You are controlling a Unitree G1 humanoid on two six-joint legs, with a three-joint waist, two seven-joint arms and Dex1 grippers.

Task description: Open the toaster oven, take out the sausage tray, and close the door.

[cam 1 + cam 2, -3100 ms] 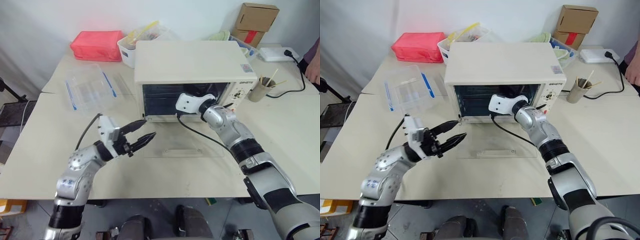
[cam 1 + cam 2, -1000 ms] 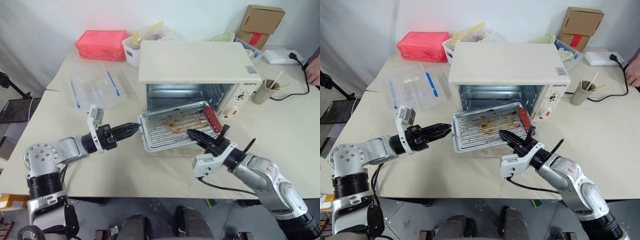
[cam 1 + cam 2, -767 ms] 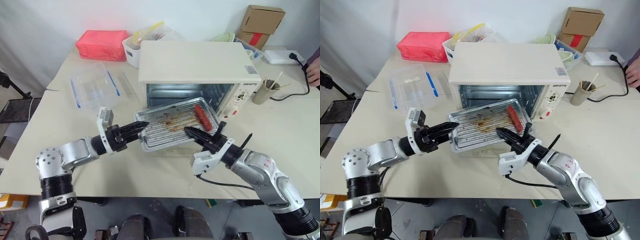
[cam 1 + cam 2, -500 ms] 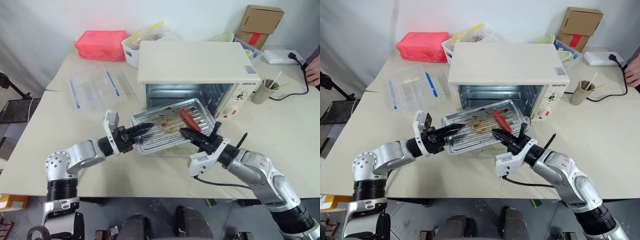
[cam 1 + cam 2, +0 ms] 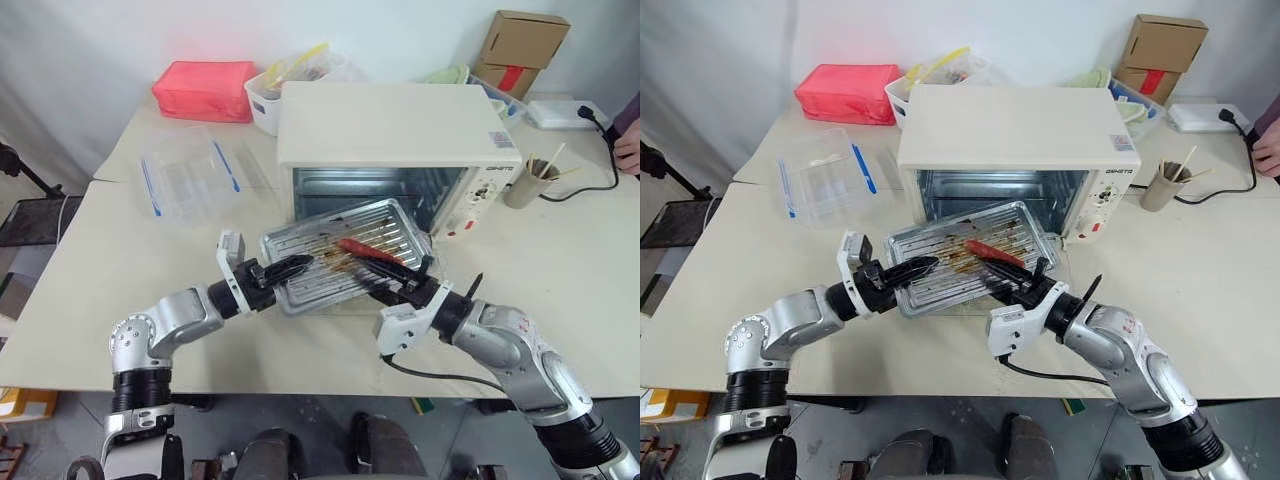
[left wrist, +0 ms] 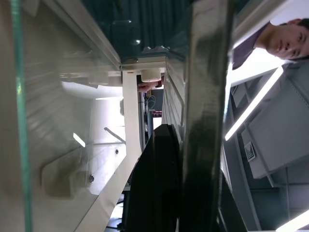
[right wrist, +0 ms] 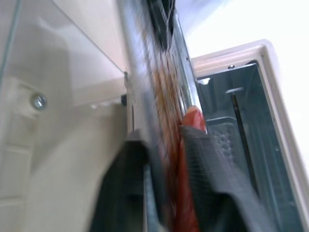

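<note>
Two robot arms hold the sausage tray (image 5: 345, 253) aloft over the near middle of the table (image 5: 90, 262), just in front of the open toaster oven (image 5: 400, 140). The left gripper (image 5: 288, 268) is clamped tight on the tray's left rim, its black fingers pressed together on the metal. The right gripper (image 5: 392, 284) straddles the tray's near right edge with its jaws partly apart, one finger above the rim and one below; in the right wrist view the metal edge runs between the fingers (image 7: 212, 183) and does not look pinched. The tray tilts, its right end higher and nearer the oven mouth. A single red sausage (image 5: 368, 251) lies slantwise across the ridged, grease-stained bottom, close to the right gripper.

Beneath the tray, the door (image 5: 1050, 258) hangs open and lies flat toward the table's near edge, its glass showing past the tray's right end. The oven cavity behind stands open.

Farther back on the left, a clear plastic container (image 5: 185, 172) with blue clips sits near the far left edge, and a red pouch (image 5: 204, 89) lies by the far left corner. A person's hand (image 5: 628, 150) rests at the far right edge.
</note>
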